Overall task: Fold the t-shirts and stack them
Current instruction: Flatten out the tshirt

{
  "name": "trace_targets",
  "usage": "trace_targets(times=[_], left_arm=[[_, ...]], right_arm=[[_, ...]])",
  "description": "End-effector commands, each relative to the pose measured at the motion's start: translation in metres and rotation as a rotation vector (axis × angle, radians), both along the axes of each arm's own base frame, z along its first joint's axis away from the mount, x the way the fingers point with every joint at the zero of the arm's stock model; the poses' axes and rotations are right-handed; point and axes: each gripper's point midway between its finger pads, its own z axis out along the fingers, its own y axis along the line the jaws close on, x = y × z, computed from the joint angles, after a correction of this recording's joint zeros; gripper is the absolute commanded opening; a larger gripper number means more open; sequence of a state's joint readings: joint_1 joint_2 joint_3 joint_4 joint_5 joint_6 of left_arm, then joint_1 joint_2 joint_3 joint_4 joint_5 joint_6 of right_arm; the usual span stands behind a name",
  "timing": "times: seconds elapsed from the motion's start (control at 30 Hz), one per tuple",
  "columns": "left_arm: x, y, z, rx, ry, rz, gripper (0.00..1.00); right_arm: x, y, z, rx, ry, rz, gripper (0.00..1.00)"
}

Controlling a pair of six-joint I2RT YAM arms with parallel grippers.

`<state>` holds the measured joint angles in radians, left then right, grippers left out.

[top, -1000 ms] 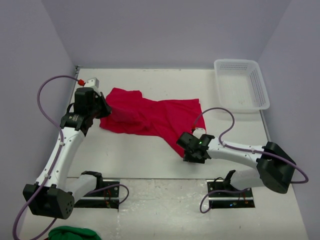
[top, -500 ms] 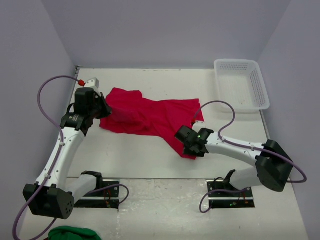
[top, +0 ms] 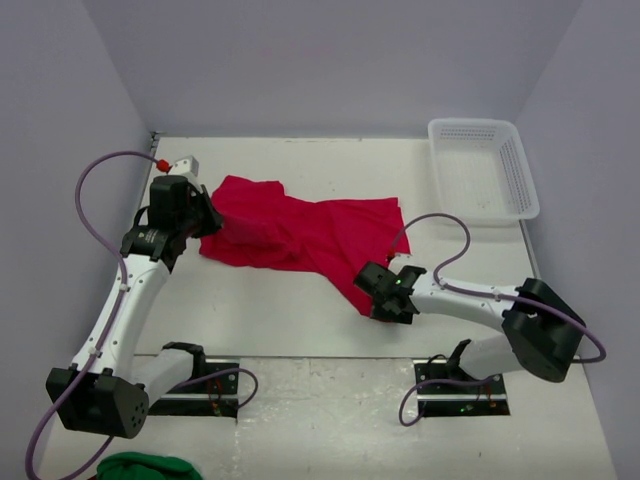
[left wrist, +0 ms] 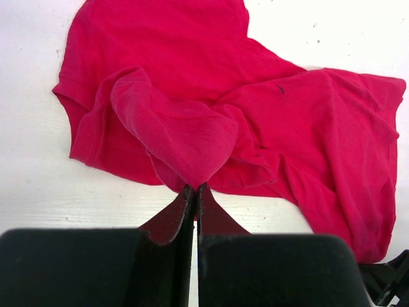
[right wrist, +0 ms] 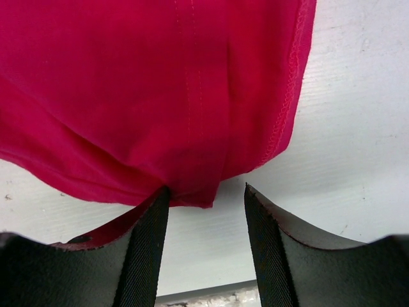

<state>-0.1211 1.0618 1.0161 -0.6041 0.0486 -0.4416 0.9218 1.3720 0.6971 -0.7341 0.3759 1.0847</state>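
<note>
Currently pinching a raised peak of the red t-shirt with the left tool, clenching both fingers tight on the cloth right at the tips. Holding that pinched fold up off the surface, with the remaining cloth lying rumpled straight ahead of the tool and trailing away to its right.

Meanwhile hovering the right tool low at the shirt's near hem, standing released with fingers apart and gripping nothing. Showing, in the right wrist view, a stitched corner of the hem lying just ahead of and between those fingers, meeting the finger on the left of that view and sitting clear of the other one. Lying flat on the surface beyond the tips.

Stretching, as seen from above, from the left tool across to the right tool.

Sitting well beyond the right tool and off to its right, apart from the shirt: a white mesh basket. Lying behind the left arm's base: a green cloth.
</note>
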Motion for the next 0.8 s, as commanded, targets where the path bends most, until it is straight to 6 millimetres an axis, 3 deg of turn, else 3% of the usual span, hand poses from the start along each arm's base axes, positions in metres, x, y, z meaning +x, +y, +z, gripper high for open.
trace_targets(times=[0.0, 0.3, 0.53, 0.77], left_arm=[[-0.002, -0.003, 0.005, 0.011, -0.021, -0.032, 0.00], [-0.002, -0.002, 0.004, 0.018, -0.020, -0.030, 0.00], [-0.003, -0.002, 0.002, 0.020, -0.018, -0.031, 0.00], [-0.004, -0.002, -0.002, 0.017, -0.009, -0.032, 0.00]], right_arm=[[0.011, 0.011, -0.003, 0.017, -0.021, -0.020, 0.52], [0.018, 0.026, 0.002, 0.073, -0.042, -0.018, 0.50], [0.013, 0.022, 0.000, 0.059, -0.021, -0.060, 0.25], [0.012, 0.019, 0.002, 0.056, -0.028, -0.086, 0.12]])
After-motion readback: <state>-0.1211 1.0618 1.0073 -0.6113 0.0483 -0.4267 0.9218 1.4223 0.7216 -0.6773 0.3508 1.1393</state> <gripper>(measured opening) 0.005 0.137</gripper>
